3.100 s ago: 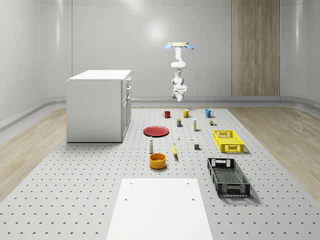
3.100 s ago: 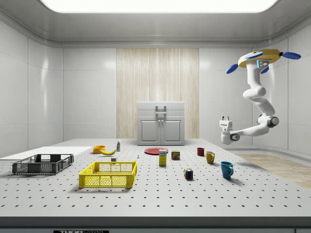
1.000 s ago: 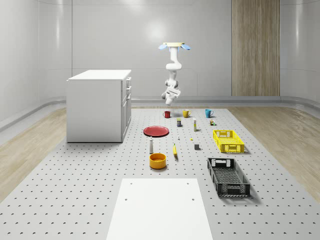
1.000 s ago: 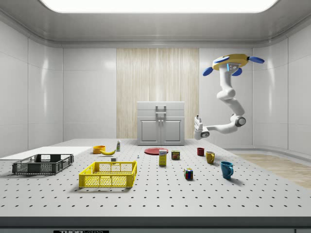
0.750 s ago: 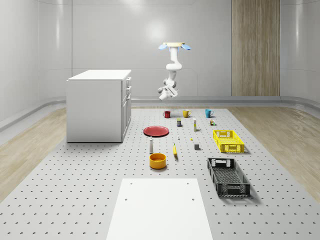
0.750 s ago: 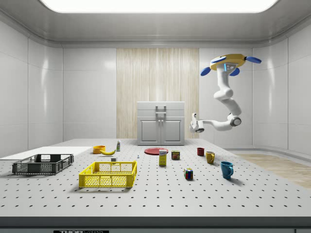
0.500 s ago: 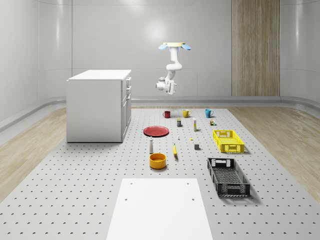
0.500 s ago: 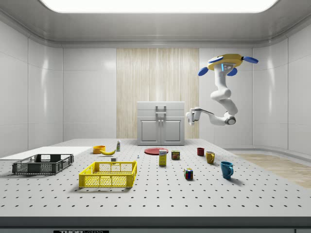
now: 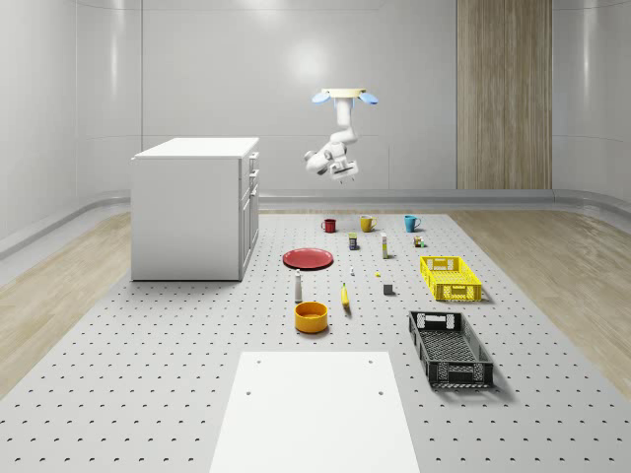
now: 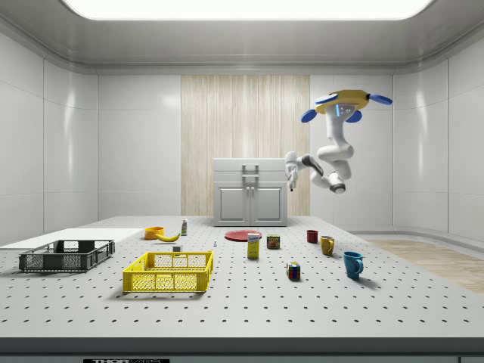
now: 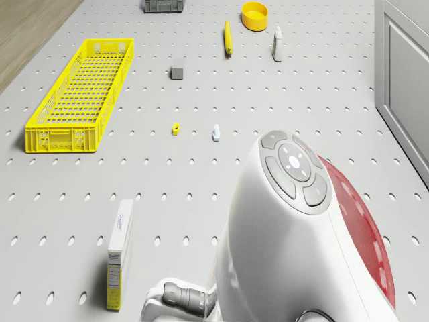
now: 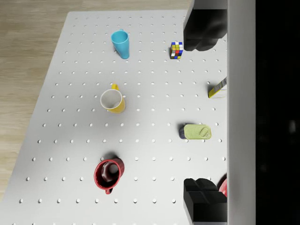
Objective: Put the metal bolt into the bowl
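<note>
While leaving the bolt (image 11: 216, 133) loose on the table (image 11: 301, 100), well apart from the bowl (image 11: 255, 15), hovers high over the mugs (image 12: 108, 173) at the far end. Holds the gripper (image 12: 187, 117) aloft, fingers spread wide, gripping nothing. Judged barely begun: approach, grasp, carry, drop all left.

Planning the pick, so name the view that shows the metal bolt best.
The drone view: the metal bolt sits in plain sight, unobstructed, a little apart from a small yellow block. The whole-scene view and the side view show the bolt as a mere speck among the other things.
</note>
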`<state>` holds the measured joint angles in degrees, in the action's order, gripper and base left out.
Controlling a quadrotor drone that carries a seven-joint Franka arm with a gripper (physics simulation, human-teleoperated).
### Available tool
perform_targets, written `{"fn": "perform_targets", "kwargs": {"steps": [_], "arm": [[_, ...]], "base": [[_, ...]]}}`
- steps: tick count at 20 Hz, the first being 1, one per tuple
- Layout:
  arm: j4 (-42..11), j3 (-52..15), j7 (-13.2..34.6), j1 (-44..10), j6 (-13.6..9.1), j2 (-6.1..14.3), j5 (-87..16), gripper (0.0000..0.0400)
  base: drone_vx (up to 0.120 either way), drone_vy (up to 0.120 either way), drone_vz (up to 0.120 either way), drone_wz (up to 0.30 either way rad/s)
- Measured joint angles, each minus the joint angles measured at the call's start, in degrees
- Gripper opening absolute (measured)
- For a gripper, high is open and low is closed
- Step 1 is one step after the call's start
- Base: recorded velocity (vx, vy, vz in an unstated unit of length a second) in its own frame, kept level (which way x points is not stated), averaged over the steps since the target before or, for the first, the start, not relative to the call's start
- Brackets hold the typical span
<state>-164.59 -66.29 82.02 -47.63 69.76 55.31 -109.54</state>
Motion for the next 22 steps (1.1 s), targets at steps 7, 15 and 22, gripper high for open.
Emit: {"fn": "perform_targets", "kwargs": {"steps": [7, 15, 22], "arm": [[-1.24, -4.02, 5.46, -8.27, -2.91, 3.53, -3.88, 0.04], [-1.31, -5.91, 7.9, -11.62, -2.32, 6.48, -3.77, 0.04], [-1.19, -6.89, 9.01, -12.94, -0.74, 8.72, -2.82, 0.04]], "base": [[0.12, 0.0, -0.12, 0.0], [0.12, 0.0, -0.12, 0.0], [0.12, 0.0, -0.091, 0.0]]}}
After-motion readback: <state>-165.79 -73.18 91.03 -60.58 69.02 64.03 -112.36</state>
